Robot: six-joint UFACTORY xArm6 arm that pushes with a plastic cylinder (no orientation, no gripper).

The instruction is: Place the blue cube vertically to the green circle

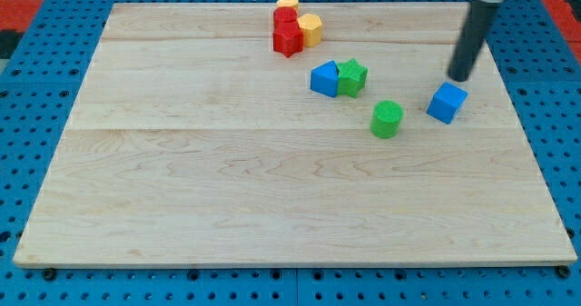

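Camera view: my tip (460, 77), a bare rod with no pincer to open or close, hovers just above the blue cube (447, 103), which sits right of the green circle (387, 119). An off-centre shove risks spinning the cube or knocking the circle.

— What sort of place is this?
— A robotics lab bench. The pale wooden surface (272, 197) rests on a blue perforated base (36, 88) with rows of mounting holes.
— Anything else?
— Small printed-looking coloured blocks (295, 29), test pieces rather than household goods.
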